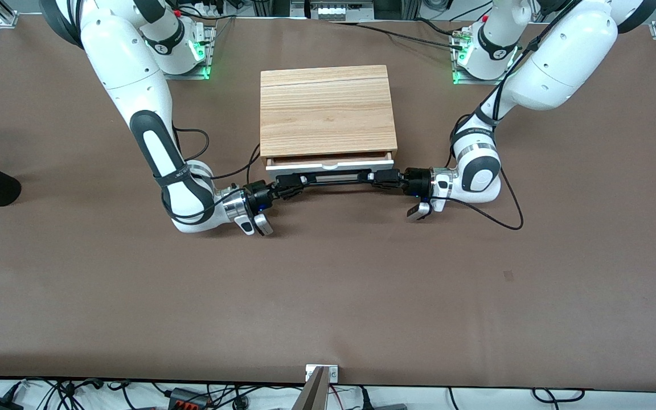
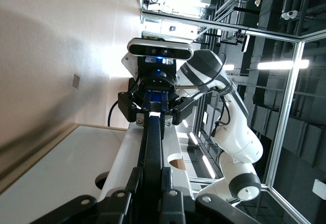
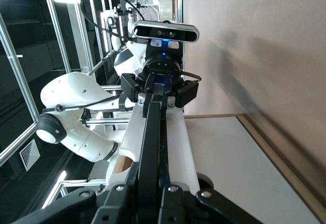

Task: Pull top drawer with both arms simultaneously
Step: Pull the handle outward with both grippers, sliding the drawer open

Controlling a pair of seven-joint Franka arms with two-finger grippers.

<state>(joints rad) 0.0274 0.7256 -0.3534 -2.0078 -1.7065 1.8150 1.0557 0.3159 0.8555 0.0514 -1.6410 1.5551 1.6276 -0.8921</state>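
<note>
The top drawer (image 1: 329, 164) of the wooden cabinet (image 1: 327, 111), mid-worktop (image 1: 328, 296), stands slightly open, a thin strip of brown interior showing under the cabinet top. The right tool (image 1: 289, 183) clamps the black bar handle (image 1: 332, 177) at its end toward the right arm; the left tool (image 1: 382, 177) clamps the other end. Grasping looks done; most of the pull probably remains, though the opening is hard to gauge from above.

White jointed arms (image 1: 134, 80) w/ black bands, silver wrists — black cables, green base LEDs.
</note>
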